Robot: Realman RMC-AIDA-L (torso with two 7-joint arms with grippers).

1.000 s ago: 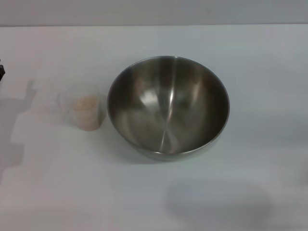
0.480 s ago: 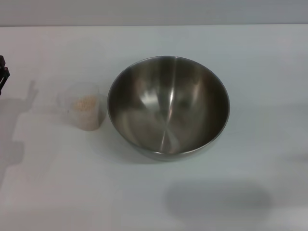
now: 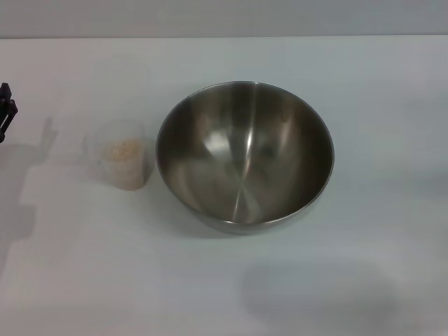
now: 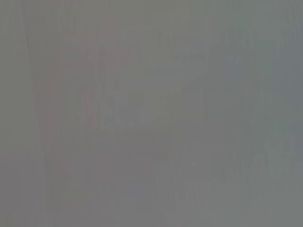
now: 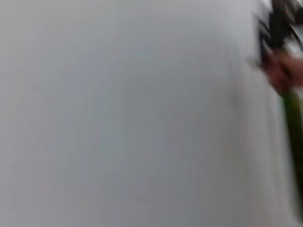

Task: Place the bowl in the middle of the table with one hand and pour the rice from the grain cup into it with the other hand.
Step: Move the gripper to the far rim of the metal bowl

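The large steel bowl (image 3: 245,155) stands upright and empty near the middle of the white table (image 3: 364,84). The clear grain cup (image 3: 122,155) stands upright just left of it, a small gap apart, with pale rice (image 3: 124,149) inside. A dark tip of my left gripper (image 3: 5,110) shows at the far left edge, well left of the cup. My right gripper is out of the head view. The left wrist view shows only a flat grey blur. The right wrist view shows the blurred white surface.
A blurred dark, red and green shape (image 5: 284,71) runs along one edge of the right wrist view. Soft shadows lie on the table at the left and in front of the bowl.
The dark tip of my left gripper has come a little further into the head view at the left edge. The bowl and the cup have not moved.
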